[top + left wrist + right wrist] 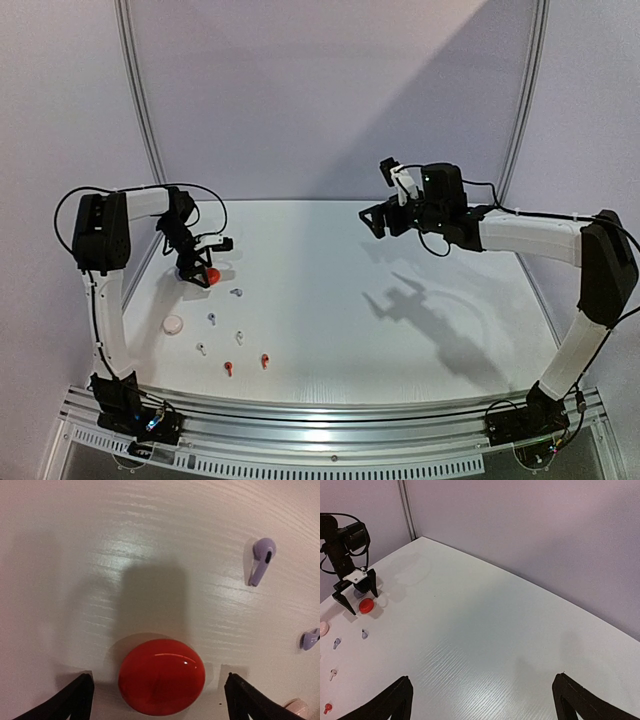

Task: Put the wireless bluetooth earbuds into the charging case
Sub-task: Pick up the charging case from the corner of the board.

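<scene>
A closed round red case [161,676] lies on the white table [340,300], seen in the top view [211,275] at the left. My left gripper [159,702] is open and low, one fingertip on each side of the case, not touching it; the top view shows it [203,270] there too. Two lilac earbuds [261,560] [310,638] lie to its right. In the top view two lilac [236,293] [211,318], two white [239,337] [201,349] and two red earbuds [228,368] [265,360] lie loose. My right gripper [481,695] is open, empty, high above the table.
A closed pale round case [173,324] lies near the left front; it shows in the right wrist view [322,628]. A grey round thing [359,594] sits partly hidden behind the left gripper. Wall panels rise close behind the table's far edge.
</scene>
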You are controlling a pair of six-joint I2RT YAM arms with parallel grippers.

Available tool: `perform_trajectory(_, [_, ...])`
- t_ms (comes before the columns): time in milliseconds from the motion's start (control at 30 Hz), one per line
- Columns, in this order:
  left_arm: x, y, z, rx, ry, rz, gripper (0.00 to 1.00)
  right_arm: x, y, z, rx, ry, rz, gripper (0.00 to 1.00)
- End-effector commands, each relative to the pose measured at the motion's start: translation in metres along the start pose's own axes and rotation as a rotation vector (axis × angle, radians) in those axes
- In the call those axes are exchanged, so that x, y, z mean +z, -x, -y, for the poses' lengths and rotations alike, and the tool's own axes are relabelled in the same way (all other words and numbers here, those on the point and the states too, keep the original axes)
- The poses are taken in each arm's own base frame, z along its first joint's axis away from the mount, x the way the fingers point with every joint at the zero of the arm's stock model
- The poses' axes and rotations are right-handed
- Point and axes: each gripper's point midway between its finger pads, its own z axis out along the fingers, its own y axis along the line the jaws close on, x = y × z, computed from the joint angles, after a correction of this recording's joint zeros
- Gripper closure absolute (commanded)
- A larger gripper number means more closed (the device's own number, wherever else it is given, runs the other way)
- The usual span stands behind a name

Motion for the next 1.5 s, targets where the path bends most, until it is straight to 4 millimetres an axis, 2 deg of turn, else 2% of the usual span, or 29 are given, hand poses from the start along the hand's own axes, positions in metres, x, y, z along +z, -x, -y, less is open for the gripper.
perform_trajectory(0, [0.01,0.001,0.004,0.019,-0.031,-0.028,0.08,0.005,-0.004,-0.001,-0.009,-0.015,-0.021,0.01])
perform_trajectory(300, [0.014,0.007,0.009,0.01,-0.031,-0.019,0.28,0.006,-0.005,0.002,-0.003,-0.036,-0.023,0.01])
perform_trajectory(600, [0.017,-0.001,0.013,0.02,-0.02,-0.048,0.48,0.007,-0.006,0.004,0.003,-0.043,-0.028,0.01])
perform_trajectory(733, [0.001,0.011,0.0,0.007,0.047,-0.01,0.51,0.005,-0.001,0.004,0.008,-0.046,-0.017,0.01])
perform_trajectory(867, [-0.037,0.046,-0.016,0.017,0.158,0.107,0.51,0.001,0.022,0.007,0.047,-0.066,0.047,0.01])
perform_trajectory(1000, [-0.081,0.097,-0.022,0.076,0.268,0.222,0.51,-0.005,0.064,0.007,0.158,-0.053,0.173,0.01])
perform_trajectory(1200, [-0.141,0.184,0.0,0.271,0.397,0.379,0.51,-0.005,0.109,0.0,0.461,0.087,0.332,0.02])
perform_trajectory(1233, [-0.15,0.198,0.003,0.297,0.413,0.409,0.51,-0.002,0.114,-0.002,0.495,0.109,0.331,0.03])
perform_trajectory(1333, [-0.178,0.233,0.006,0.326,0.455,0.496,0.51,0.023,0.11,-0.009,0.647,0.163,0.258,0.09])
perform_trajectory(1367, [-0.183,0.242,0.008,0.334,0.467,0.514,0.51,0.036,0.103,-0.014,0.692,0.188,0.221,0.12])
perform_trajectory(1467, [-0.19,0.261,0.013,0.377,0.497,0.533,0.51,0.054,0.109,-0.039,0.721,0.285,0.187,0.15])
